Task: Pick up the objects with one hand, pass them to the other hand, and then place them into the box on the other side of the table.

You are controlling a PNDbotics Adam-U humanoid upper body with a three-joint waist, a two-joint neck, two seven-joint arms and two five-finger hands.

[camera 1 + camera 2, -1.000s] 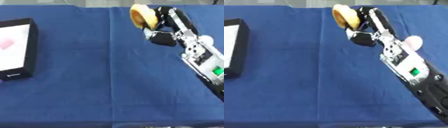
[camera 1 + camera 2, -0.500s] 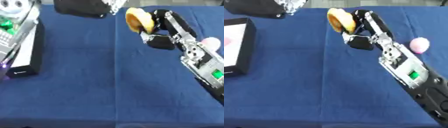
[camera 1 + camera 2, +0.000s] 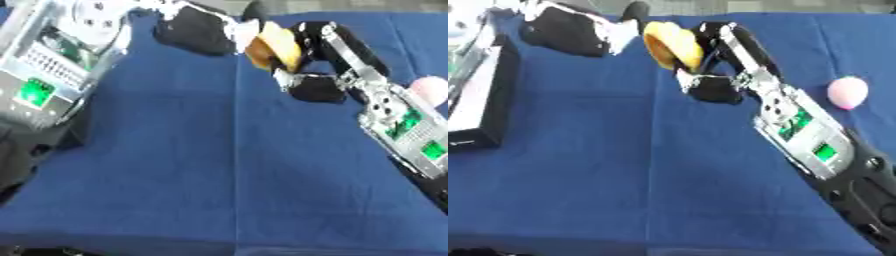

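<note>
A yellow, rounded object [image 3: 672, 46] is held up over the far middle of the blue table, and my right hand [image 3: 713, 86] is shut on it from the right. My left hand [image 3: 570, 33] has come in from the upper left. Its fingers are spread and reach right up to the object's left side; whether they touch it is unclear. A pink ball [image 3: 848, 92] lies on the cloth at the right. The black box [image 3: 493, 106] with a white inside stands at the left edge, partly hidden by my left forearm [image 3: 54, 59].
The blue cloth [image 3: 201, 170] covers the whole table, with a crease running down its middle. My right forearm [image 3: 820, 145] slants across the right side down to the lower right corner.
My left arm has swung in from the left and its hand now reaches the yellow object. The right hand has carried the object a little leftwards.
</note>
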